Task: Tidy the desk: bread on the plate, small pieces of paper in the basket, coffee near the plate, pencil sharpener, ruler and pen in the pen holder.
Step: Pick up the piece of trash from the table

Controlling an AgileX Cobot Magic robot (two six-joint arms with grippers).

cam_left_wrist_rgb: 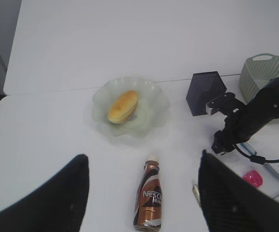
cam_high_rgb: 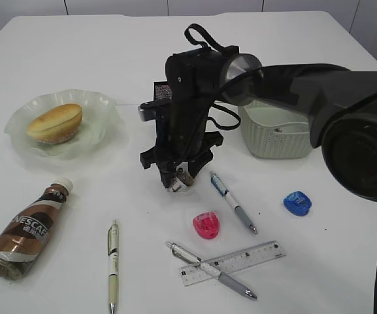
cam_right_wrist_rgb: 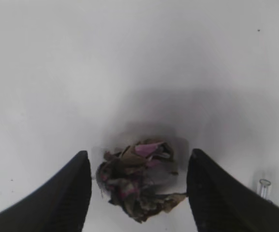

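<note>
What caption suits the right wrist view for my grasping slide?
Open right gripper straddling a crumpled paper wad on the white desk, fingers not yet closed.

**White desk and what is lying on it**

The desk [cam_high_rgb: 64, 52] is carrying a scatter of things. The plate [cam_high_rgb: 103, 108] is sitting at the left, with the coffee [cam_high_rgb: 28, 229] lying on its side in front of it. The basket [cam_high_rgb: 276, 140] is standing at the right and the pen holder [cam_left_wrist_rgb: 204, 92] further back. A paper wad [cam_right_wrist_rgb: 139, 181] is resting near the middle. A pink sharpener [cam_high_rgb: 206, 225], a blue sharpener [cam_high_rgb: 297, 203], three pens [cam_high_rgb: 112, 261] and the ruler [cam_high_rgb: 253, 255] are lying along the front, one pen crossing the ruler.
</note>
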